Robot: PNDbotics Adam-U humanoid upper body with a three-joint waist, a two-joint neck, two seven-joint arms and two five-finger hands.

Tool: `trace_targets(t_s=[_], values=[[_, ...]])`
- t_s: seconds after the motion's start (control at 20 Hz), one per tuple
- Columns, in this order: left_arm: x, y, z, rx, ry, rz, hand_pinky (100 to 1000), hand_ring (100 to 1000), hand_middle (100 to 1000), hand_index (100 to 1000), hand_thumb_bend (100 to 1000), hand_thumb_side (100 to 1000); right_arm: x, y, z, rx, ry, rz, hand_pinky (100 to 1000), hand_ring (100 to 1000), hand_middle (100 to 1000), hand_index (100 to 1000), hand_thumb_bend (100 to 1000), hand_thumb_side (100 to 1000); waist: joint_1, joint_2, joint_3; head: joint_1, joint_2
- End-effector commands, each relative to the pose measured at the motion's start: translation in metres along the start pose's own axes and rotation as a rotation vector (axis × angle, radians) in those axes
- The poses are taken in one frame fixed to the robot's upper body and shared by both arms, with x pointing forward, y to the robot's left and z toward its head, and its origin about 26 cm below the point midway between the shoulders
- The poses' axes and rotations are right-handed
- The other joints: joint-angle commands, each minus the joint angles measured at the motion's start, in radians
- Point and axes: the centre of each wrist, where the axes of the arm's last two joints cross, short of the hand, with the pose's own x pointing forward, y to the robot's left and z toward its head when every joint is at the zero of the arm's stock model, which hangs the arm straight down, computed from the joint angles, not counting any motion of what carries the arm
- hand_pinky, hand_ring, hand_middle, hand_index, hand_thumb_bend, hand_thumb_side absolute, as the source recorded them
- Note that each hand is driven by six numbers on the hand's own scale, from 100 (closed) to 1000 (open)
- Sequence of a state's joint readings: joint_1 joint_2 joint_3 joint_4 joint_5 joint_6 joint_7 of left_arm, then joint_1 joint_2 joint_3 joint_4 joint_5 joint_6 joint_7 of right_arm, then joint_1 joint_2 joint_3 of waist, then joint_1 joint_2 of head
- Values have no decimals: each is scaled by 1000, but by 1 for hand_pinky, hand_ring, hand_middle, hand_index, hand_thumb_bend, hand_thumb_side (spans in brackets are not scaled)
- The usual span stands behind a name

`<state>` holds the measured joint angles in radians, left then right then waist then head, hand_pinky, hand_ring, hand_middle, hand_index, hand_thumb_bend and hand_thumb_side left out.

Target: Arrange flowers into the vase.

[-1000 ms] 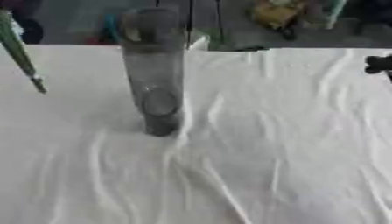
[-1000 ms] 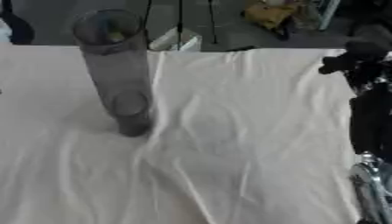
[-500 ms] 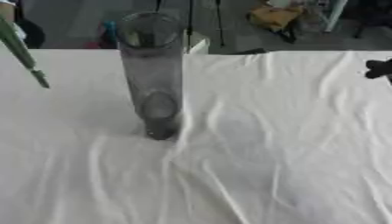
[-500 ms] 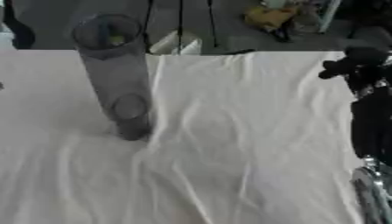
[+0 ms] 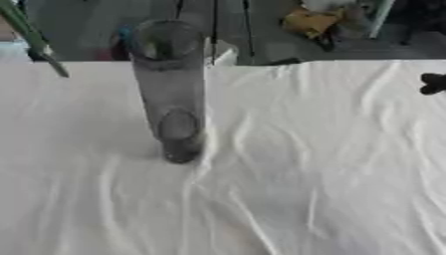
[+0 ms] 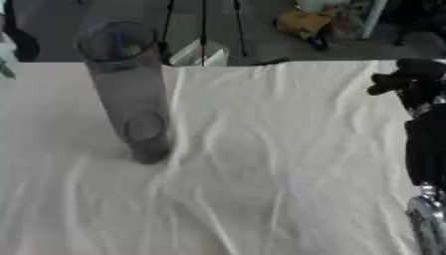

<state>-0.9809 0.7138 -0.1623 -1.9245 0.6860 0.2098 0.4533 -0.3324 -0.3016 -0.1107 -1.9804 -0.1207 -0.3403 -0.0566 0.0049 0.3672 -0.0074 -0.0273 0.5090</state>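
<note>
A tall, clear grey vase (image 5: 171,89) stands upright on the white cloth, left of centre, with nothing visible inside. A green flower stem (image 5: 35,40) slants down from the upper left corner; its lower tip hangs above the cloth, left of the vase rim and apart from it. Whatever holds the stem is outside the views. My right hand (image 6: 407,79) shows as a dark shape at the right edge, over the far right of the table and well away from the vase. My right arm (image 6: 427,149) runs down that edge.
The white tablecloth (image 5: 287,189) is wrinkled, with folds around the vase's base. Beyond the far edge of the table are tripod legs (image 6: 205,30), a yellow object (image 6: 300,22) on the floor and other clutter.
The stem's tip has risen and drifted right, toward the vase's rim. The whole picture has shifted down slightly. The right hand has stayed in place.
</note>
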Motion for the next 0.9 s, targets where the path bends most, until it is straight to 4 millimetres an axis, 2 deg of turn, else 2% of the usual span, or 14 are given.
trace_targets(t_s=[0.05, 0.5, 0.65, 0.9], values=[[8, 5, -10, 45, -21, -6, 100, 100, 100, 100, 230, 699, 7, -4, -5, 25, -29, 21, 744, 550, 533, 714, 100, 1000, 17, -31, -3, 2, -10], [5, 7, -17, 71, -11, -20, 100, 100, 100, 100, 225, 713, 7, -4, -5, 29, -28, 20, 744, 548, 532, 713, 100, 1000, 21, -35, -9, 6, -13], [4, 7, -28, 101, 2, -20, 100, 100, 100, 100, 229, 706, 6, -4, -4, 36, -24, 22, 744, 548, 531, 713, 100, 1000, 27, -33, -25, 23, -25], [2, 7, -42, 126, -9, -6, 100, 100, 100, 100, 236, 705, 6, -4, -3, 41, -24, 24, 744, 547, 531, 712, 100, 1000, 31, -33, -34, 23, -44]])
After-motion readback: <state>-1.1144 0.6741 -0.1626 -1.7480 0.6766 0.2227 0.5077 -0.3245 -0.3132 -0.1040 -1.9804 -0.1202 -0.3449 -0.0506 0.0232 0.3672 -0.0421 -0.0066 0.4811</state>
